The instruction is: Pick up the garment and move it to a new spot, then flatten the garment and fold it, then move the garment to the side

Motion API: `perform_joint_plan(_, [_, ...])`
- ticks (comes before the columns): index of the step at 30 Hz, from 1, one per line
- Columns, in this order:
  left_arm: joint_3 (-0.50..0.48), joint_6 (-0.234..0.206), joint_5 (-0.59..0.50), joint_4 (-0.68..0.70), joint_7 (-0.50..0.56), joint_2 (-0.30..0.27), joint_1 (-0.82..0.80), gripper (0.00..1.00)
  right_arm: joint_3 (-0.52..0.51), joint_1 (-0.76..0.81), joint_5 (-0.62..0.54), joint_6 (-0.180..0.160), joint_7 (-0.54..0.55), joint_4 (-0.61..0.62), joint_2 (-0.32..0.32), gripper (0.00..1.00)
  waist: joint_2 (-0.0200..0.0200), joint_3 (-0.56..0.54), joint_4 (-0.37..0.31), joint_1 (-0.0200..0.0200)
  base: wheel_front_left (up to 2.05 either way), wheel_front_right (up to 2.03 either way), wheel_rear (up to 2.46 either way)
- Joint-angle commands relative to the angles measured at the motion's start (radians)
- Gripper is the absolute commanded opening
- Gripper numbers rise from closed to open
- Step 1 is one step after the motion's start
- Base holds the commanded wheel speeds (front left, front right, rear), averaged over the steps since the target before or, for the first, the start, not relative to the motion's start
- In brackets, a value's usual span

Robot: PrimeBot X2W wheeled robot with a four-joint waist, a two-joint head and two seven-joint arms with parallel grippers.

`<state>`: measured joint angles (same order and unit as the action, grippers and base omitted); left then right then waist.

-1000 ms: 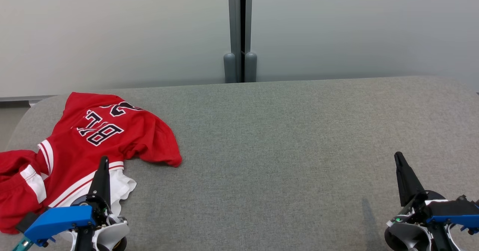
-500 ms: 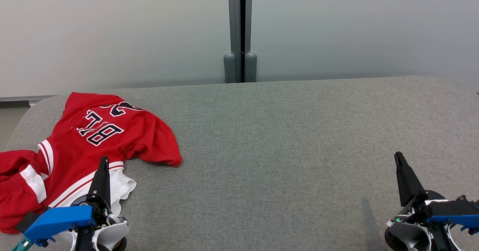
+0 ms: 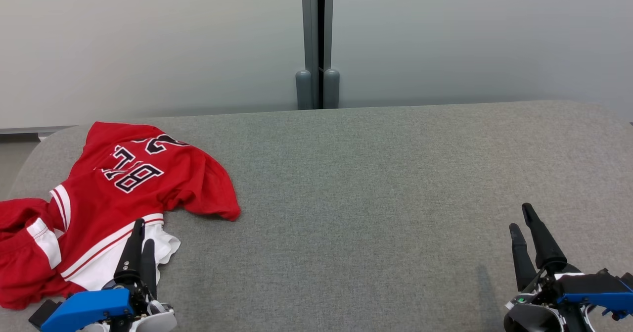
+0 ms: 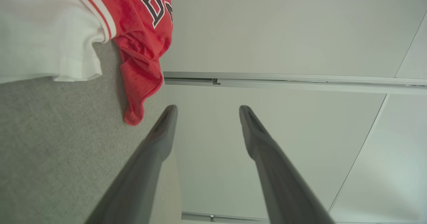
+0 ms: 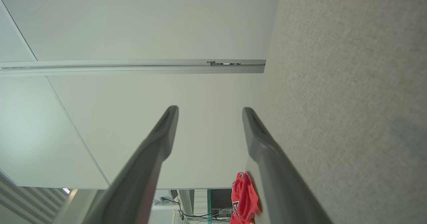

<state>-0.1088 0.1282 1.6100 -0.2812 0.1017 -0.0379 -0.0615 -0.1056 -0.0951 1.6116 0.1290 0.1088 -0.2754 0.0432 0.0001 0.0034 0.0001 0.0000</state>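
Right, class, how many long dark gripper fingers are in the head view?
4: two on the left gripper, lower left, by the red-and-white jersey; two on the right gripper, lower right.

We find the garment (image 3: 123,188) on the table's (image 3: 371,183) left end, our left gripper (image 3: 144,231) at its near left, right gripper (image 3: 520,215) near right, a post (image 3: 317,40) behind its middle.
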Motion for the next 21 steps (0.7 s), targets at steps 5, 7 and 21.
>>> perform_joint_plan(5, [0.013, 0.000, -0.020, 0.038, -0.032, -0.006, -0.030, 1.00, 0.022, -0.018, -0.006, 0.001, -0.026, 0.038, 0.006, 1.00, -0.0001, 0.001, 0.000, 0.0000, 0.00, 0.00, 0.00])
perform_joint_plan(7, [0.015, 0.001, -0.037, 0.049, -0.042, -0.007, -0.031, 1.00, 0.031, -0.021, -0.015, 0.001, -0.036, 0.047, 0.009, 1.00, -0.0001, 0.001, 0.000, 0.0000, 0.00, 0.00, 0.00])
perform_joint_plan(21, [0.018, 0.001, -0.298, 0.101, -0.100, -0.008, -0.030, 1.00, 0.067, -0.033, -0.154, 0.001, -0.106, 0.109, 0.026, 1.00, -0.0001, 0.003, 0.002, 0.0000, 0.00, 0.00, 0.00])
